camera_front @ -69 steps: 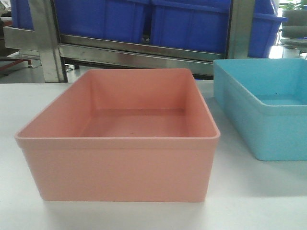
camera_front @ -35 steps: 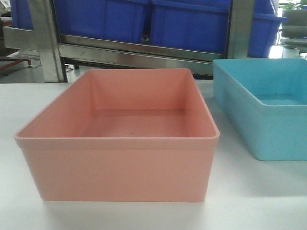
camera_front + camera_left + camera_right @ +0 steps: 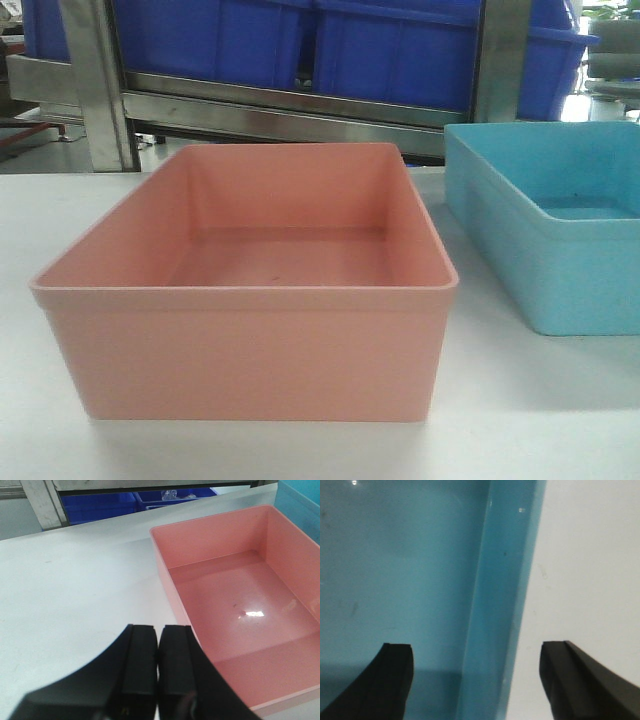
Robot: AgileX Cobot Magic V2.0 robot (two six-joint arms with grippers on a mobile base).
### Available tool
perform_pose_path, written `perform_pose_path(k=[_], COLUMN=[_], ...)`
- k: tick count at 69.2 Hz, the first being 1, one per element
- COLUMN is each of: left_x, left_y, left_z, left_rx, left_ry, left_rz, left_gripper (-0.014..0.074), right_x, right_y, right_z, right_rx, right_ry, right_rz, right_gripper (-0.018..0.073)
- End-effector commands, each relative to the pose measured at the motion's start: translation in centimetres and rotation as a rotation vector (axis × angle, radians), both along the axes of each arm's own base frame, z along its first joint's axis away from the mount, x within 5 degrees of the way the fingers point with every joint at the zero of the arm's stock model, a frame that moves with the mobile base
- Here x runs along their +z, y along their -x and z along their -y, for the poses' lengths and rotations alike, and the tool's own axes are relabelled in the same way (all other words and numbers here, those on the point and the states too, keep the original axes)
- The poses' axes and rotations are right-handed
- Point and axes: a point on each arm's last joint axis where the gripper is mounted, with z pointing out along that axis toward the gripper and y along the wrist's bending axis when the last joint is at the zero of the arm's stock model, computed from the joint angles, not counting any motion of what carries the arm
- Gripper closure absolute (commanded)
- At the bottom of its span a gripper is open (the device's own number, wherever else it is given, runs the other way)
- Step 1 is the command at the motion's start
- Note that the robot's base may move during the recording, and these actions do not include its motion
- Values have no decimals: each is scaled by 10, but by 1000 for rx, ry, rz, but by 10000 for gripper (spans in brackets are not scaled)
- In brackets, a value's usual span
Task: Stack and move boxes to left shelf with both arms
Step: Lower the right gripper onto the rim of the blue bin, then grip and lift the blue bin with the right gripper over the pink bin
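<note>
**Front view.** I see a white tabletop [image 3: 520, 430] filling the lower half, matte and evenly lit, with soft shadows. Behind its far edge stands a metal rack [image 3: 300, 115]. Its brushed steel crossbar catches the light along its length. The bar joins an upright post [image 3: 100, 90] at left and a darker post [image 3: 498, 60] at right. Dark blue crates [image 3: 390, 50] sit side by side on the rack above the bar. Under the bar at far left, a strip of grey floor [image 3: 60, 160] shows. At the upper right corner I see green leaves [image 3: 612, 12] and bright, washed-out daylight.

**Left wrist view.** More blue bins [image 3: 95, 505] sit low beyond the tabletop's far edge.
</note>
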Motion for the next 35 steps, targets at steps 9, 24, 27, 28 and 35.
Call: perform_pose_path(k=[9, 24, 27, 28, 35], left_x=[17, 17, 17, 17, 17], left_y=[0, 0, 0, 0, 0], left_z=[3, 3, 3, 3, 3], left_rx=[-32, -32, -32, -32, -32], left_ry=[36, 36, 36, 36, 36], left_rz=[98, 98, 98, 98, 98], left_gripper=[606, 606, 606, 606, 606], right_x=[24, 22, 22, 22, 24], right_y=[-3, -1, -1, -1, 1], right_z=[17, 22, 22, 22, 21], right_rx=[-31, -50, -50, -49, -62], right_ry=[33, 14, 13, 13, -6], right_rz=[119, 110, 107, 105, 95], right_gripper=[169, 516, 501, 503, 505])
